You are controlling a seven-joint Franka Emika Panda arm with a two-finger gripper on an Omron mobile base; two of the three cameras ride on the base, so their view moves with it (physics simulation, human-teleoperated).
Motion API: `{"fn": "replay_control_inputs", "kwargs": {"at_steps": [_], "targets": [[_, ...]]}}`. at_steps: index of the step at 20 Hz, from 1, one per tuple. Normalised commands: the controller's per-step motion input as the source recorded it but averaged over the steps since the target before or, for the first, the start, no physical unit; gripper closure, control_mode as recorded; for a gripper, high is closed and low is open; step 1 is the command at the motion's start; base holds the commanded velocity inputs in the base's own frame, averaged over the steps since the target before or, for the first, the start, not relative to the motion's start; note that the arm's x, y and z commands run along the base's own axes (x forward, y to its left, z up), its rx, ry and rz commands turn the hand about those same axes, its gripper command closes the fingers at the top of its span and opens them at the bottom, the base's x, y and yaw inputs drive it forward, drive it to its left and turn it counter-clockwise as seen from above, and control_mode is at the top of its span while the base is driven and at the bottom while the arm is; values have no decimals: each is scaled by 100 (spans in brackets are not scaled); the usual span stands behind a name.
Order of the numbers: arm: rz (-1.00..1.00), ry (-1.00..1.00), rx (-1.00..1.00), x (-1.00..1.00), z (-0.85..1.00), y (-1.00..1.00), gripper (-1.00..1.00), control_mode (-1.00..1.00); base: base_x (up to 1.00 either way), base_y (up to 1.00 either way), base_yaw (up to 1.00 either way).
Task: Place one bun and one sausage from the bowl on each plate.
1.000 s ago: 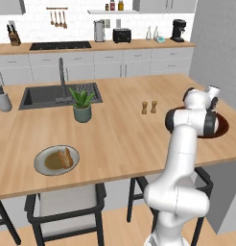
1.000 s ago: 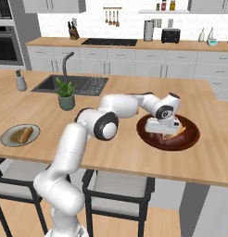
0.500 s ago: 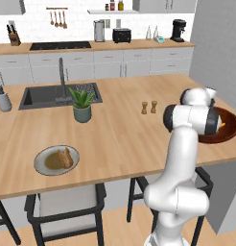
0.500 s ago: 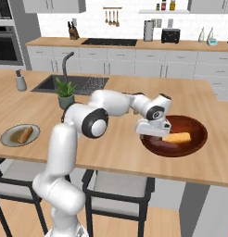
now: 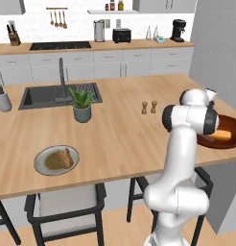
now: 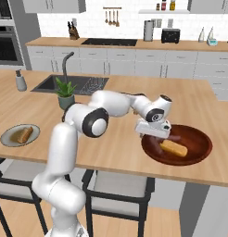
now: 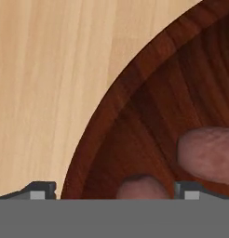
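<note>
My hand (image 6: 153, 131) hangs low over the far-left rim of the bowl (image 6: 199, 147), on the wooden worktop (image 6: 111, 143) at my right side. Looking down along it, the two fingertips (image 7: 42, 189) stand wide apart, so the hand is open and holds nothing. Between them the rounded end of one sausage (image 7: 137, 187) pokes up from the bottom edge, and a second sausage (image 7: 207, 155) lies just beside it, deeper in the bowl; whether the tips touch either one I cannot tell. Both rest on the dark wood of the bowl's inside, whose rim curves across bare worktop.

From the right base camera, a bun (image 6: 174, 148) lies in the middle of the bowl, close by my hand.

Well apart, on the near left of the worktop, the grey plate (image 5: 41, 163) already carries a bun (image 5: 67, 157) with something brown beside it, too small for me to make out.

Farther back stand a potted plant (image 5: 82, 103) and two small shakers (image 5: 148, 107), then the sink (image 5: 43, 95) with its faucet (image 5: 62, 77).
</note>
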Motion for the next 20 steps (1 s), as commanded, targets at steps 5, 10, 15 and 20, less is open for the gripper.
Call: {"fn": "replay_control_inputs", "kwargs": {"at_steps": [5,10,15,20], "targets": [[-1,5,1,27,0,-43,-100,-100,0,0,0],[2,1,0,4,-10,-46,-100,-100,0,0,0],[0,0,0,-35,-9,-1,-100,-100,0,0,0],[1,-1,-1,-30,-11,39,-100,-100,0,0,0]]}}
